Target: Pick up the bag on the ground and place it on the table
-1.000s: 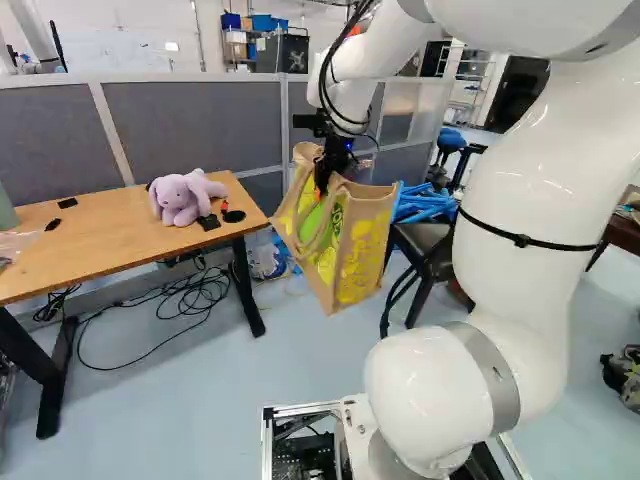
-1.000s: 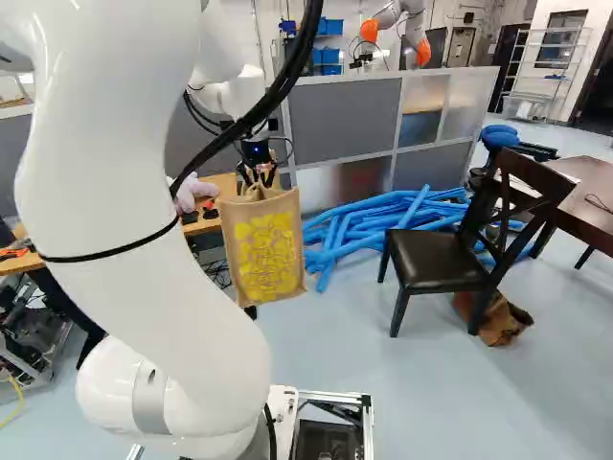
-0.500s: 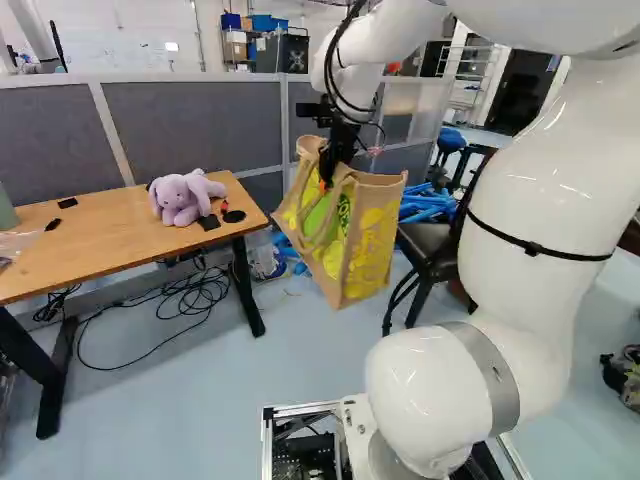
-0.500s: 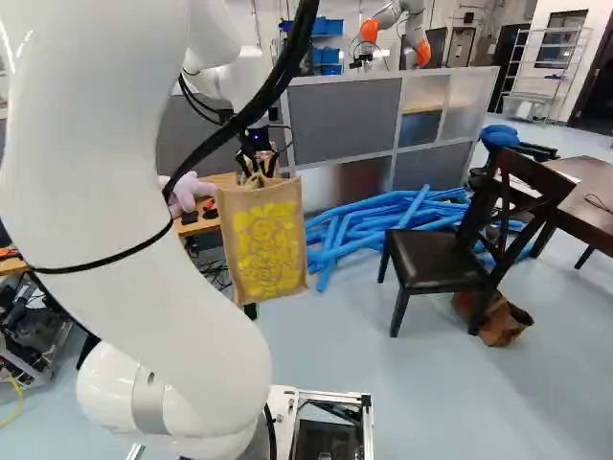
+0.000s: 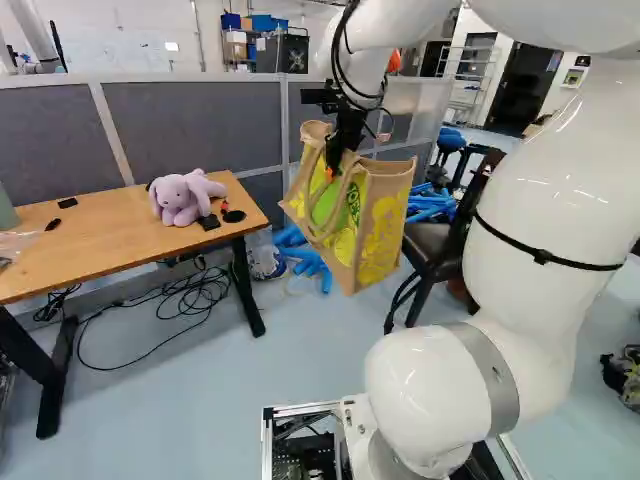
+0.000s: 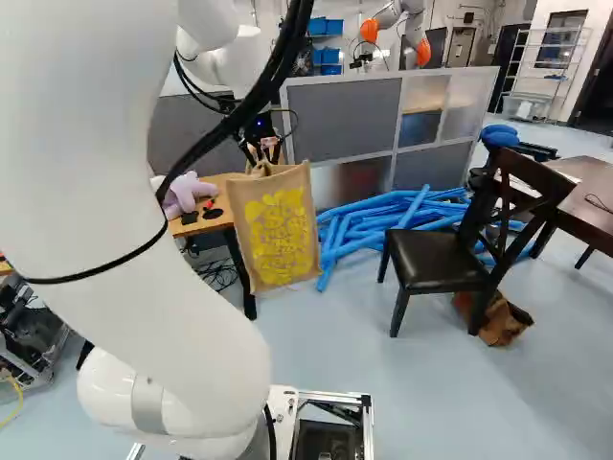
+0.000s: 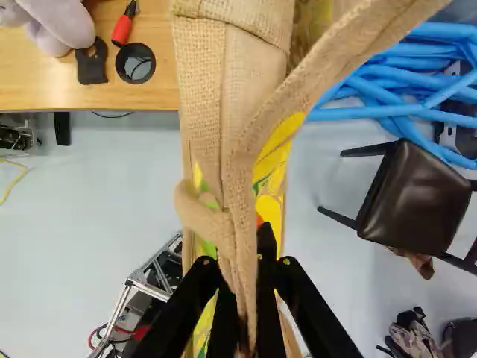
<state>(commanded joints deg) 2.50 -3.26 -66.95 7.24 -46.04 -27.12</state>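
- A workshop with a pale blue floor (image 5: 210, 400), split across the far side by grey partition panels (image 5: 190, 125).
- Rising at the near side, the white arm (image 5: 545, 185) reaches forward over the floor, its upper links bent toward the partition.
- At left, a light wooden table (image 5: 110, 225) stands on dark legs; at far right, part of a dark brown table (image 6: 596, 196) comes into the scene.
- Beyond the partition, another robot (image 6: 412, 29), white with orange covers, is partly visible.
- Right of center, a black-seated wooden chair (image 6: 436, 261) stands in front of a heap of blue tubes (image 6: 383, 216) spread over the floor.
- Aloft between the light table and the chair, the tan bag (image 5: 375, 235) with yellow print hangs at a tilt, clear of the floor and just beside the table's right end.
- The black gripper (image 6: 263, 154) has its two fingers closed on the bag's handles (image 7: 242, 224), the gathered straps pinched between them.
- A crumpled brown bag (image 6: 503, 321) lies on the floor beneath the chair.
- A lilac plush animal (image 5: 180, 203) sits near the light table's right end, beside a black square piece (image 5: 209, 222) and a black ring (image 5: 234, 216).
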